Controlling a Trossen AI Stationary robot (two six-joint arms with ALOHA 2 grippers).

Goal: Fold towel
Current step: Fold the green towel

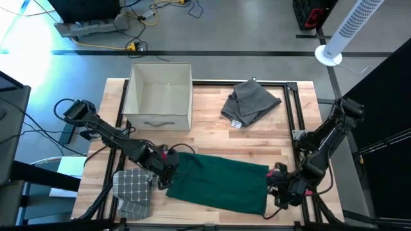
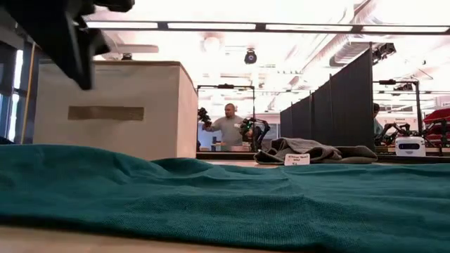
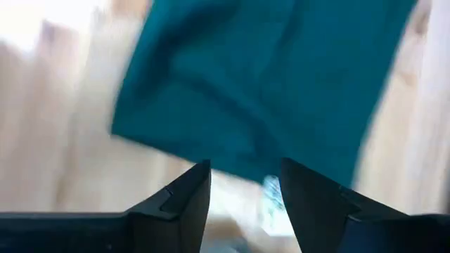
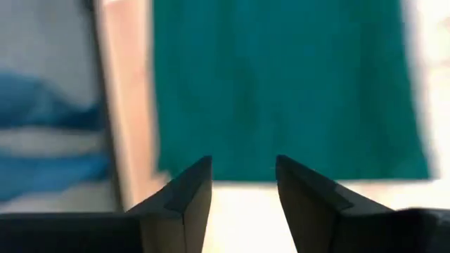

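A: Teal cloth was what lay there, the towel (image 1: 218, 183), spread flat along the near edge of the table (image 1: 212, 131), between the two arms.

B: And the grippers?

A: The left gripper (image 1: 168, 172) sat at the towel's left end, the right gripper (image 1: 277, 186) at its right end. Both wrist views showed the fingers parted with nothing between them, the towel just ahead.

B: What about the table itself?

A: Pale wood planks in a black frame. A beige fabric box (image 1: 159, 96) stood at the far left, a crumpled grey cloth (image 1: 249, 102) with a white tag lay far right, and a grey checked cloth (image 1: 133, 191) lay at the near left corner.

B: The room?

A: Grey floor, yellow cables (image 1: 138, 29) and a white tower fan (image 1: 350, 29) beyond the table. The low view showed bright ceiling strip lights, dark partitions, and a person (image 2: 228, 128) standing far back.
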